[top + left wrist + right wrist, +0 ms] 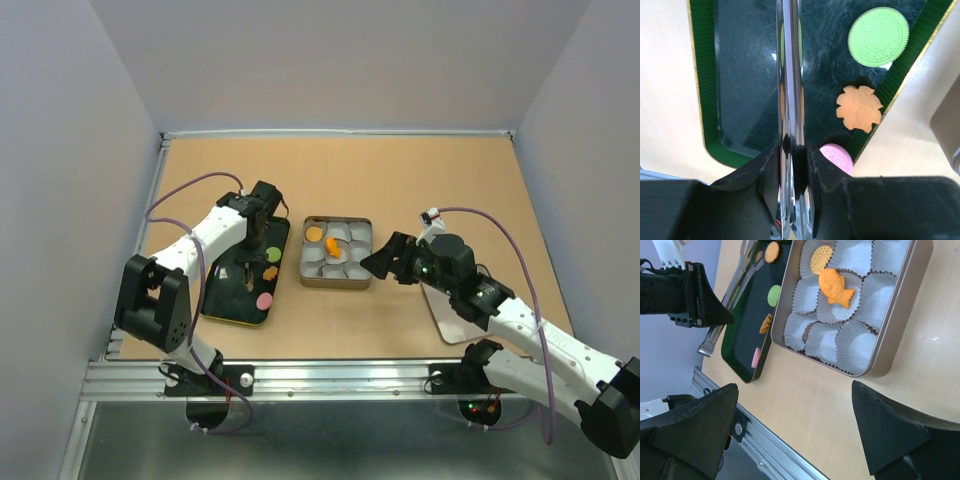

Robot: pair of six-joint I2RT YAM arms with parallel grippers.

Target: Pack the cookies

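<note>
**Left hand (794,150) clamps tongs (790,60) over the tray (702,75)**

Clenched on the metal tongs, it presses the blades together above the dark tray. Squeezed so, they could skid off the pink cookie (836,156) or orange flower cookie (859,107) close by. Right hand (795,425) gapes, released. Its view shows a fish cookie (835,286) packed in the tin (900,325), unseen from the left wrist.

Free along the far edge and into the 2 far corners. Toward the near-left corner, dark tray (225,318), with left gripper (794,165) and clamped tongs (790,75) over it. Slim lane between tray and tin (336,284). Right gripper (383,258), spread wide, crowding tin's right wall.
</note>
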